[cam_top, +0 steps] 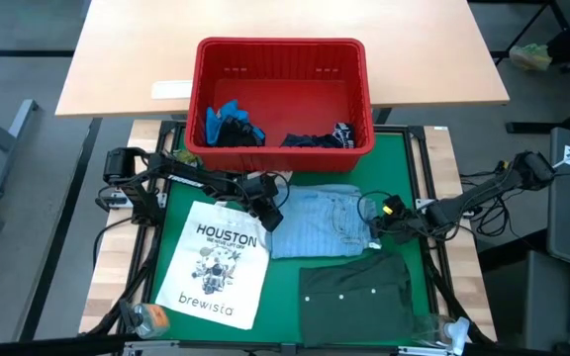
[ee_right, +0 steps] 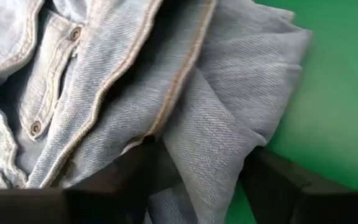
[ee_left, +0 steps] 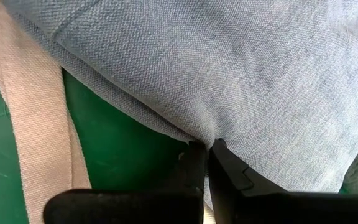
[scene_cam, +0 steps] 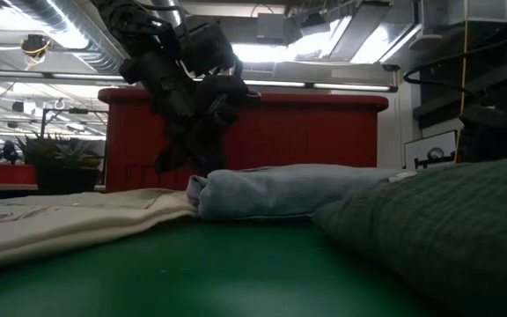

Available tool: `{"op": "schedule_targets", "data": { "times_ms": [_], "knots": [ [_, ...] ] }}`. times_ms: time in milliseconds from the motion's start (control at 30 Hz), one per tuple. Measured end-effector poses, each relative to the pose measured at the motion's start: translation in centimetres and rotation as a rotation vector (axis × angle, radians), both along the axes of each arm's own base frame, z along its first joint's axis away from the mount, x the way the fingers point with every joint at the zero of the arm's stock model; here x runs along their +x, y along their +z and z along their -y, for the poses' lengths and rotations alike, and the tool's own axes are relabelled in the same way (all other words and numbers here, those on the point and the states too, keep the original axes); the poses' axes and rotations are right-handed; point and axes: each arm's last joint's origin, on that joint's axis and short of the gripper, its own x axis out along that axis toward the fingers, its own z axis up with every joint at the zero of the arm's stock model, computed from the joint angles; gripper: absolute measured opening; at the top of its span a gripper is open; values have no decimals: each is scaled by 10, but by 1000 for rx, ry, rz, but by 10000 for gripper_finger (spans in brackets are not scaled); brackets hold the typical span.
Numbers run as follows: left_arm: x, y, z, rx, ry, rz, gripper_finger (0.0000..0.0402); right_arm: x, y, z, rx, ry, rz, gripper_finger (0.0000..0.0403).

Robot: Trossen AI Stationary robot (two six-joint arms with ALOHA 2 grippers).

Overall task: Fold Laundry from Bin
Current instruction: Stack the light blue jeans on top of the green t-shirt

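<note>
Now the denim shirt lies partly folded on the green mat of the desk, between the white tote bag and the dark green garment, just in front of the red bin. Inside the bin a bright blue piece and a dark navy piece are not yet taken out.

The left hand is at the shirt's left edge; in its wrist view the two fingers stand together, pinching a fold of the denim between them. The right hand is at the shirt's right edge, with fingers apart, and a loose flap of cloth lies between them; I cannot tell if they press it already.

I judge that the denim is soft but thicker than normal shirt cloth, so it keeps a fold quite well and is not slippery, and it is not fragile. It is limp, so one grip point lets the rest hang and drag on the mat. The seams and the button placket are stiffer and bulky. The best place to take hold seems the outer edge or a corner, through all layers together, one hand on each side, so the fold stays straight
</note>
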Motion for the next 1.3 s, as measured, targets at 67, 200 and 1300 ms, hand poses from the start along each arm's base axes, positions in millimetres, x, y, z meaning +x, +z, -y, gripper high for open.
{"op": "schedule_targets", "data": {
  "times_ms": [67,200,1300],
  "knots": [
    [0,0,0,0,0,0,0,3,-1,-1,-14,20,1,196],
    [0,0,0,0,1,-1,0,9,-5,-3,-60,57,2,154],
    [36,79,5,-70,-72,353,0,33,50,-11,-215,155,555,13]
  ]
}}
